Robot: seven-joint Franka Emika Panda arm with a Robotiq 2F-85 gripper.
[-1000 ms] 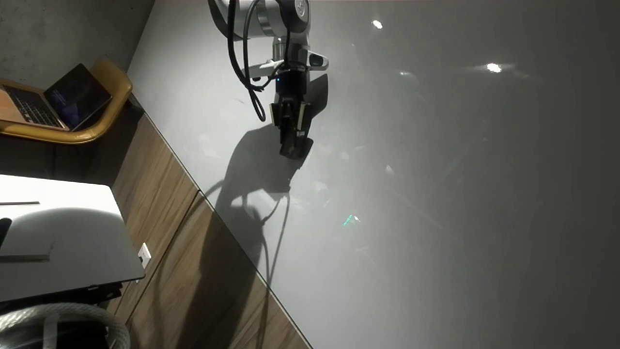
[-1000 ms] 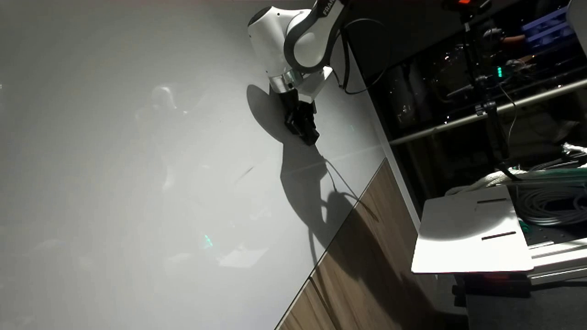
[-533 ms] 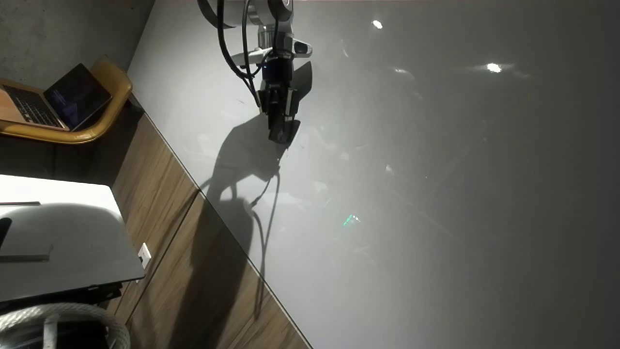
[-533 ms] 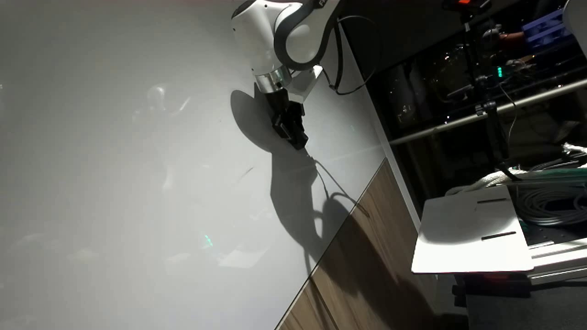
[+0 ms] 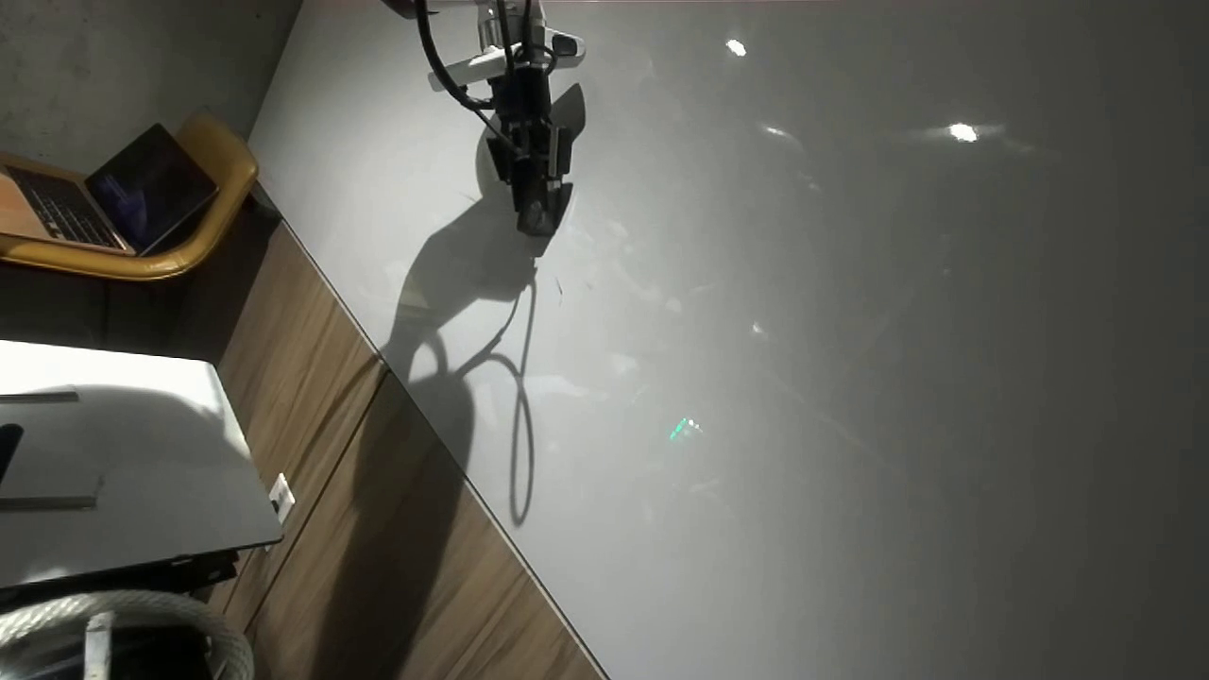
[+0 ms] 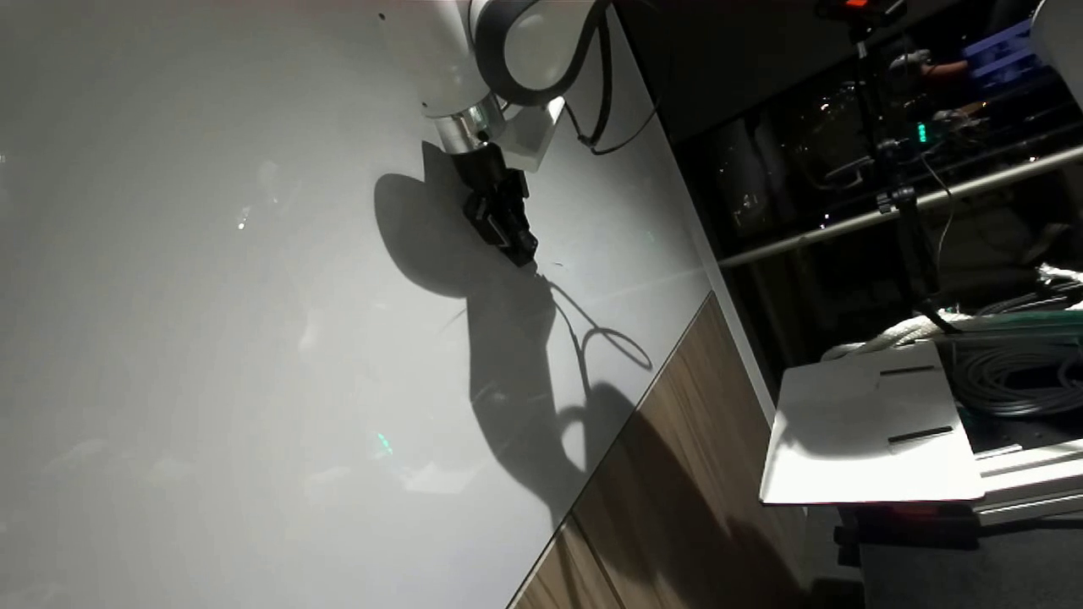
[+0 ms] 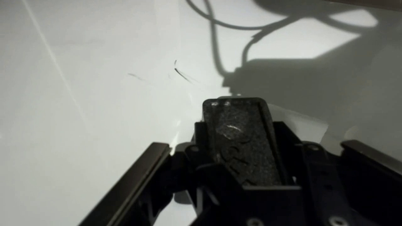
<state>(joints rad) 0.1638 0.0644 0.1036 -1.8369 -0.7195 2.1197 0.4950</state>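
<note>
My gripper [image 7: 240, 133] is shut on a dark grey block [image 7: 241, 147], which looks like a board eraser with raised lettering on its fuzzy face. The fingers press its two long sides, and its rounded end sticks out past them. In both exterior views the gripper [image 5: 531, 161] and the block [image 6: 522, 248] stand against a large glossy light board [image 5: 756, 397]. Whether the block touches the board cannot be told. Close by it, a short thin dark stroke [image 7: 182, 75] marks the board, with a fainter one [image 7: 135, 76] beside it. The block's underside is hidden.
Wood panelling [image 5: 397, 529] with a socket [image 5: 281, 496] borders the board. A laptop [image 5: 104, 194] rests on a tan chair [image 5: 227, 179]. A white panel [image 6: 871, 474] stands near coiled cables [image 6: 1015, 381]. The arm's shadow [image 6: 508, 364] falls across board and wood.
The arm has shifted up and left in an exterior view and mostly left in another, still gripping the block. Small dark strokes that it covered now show beside it.
</note>
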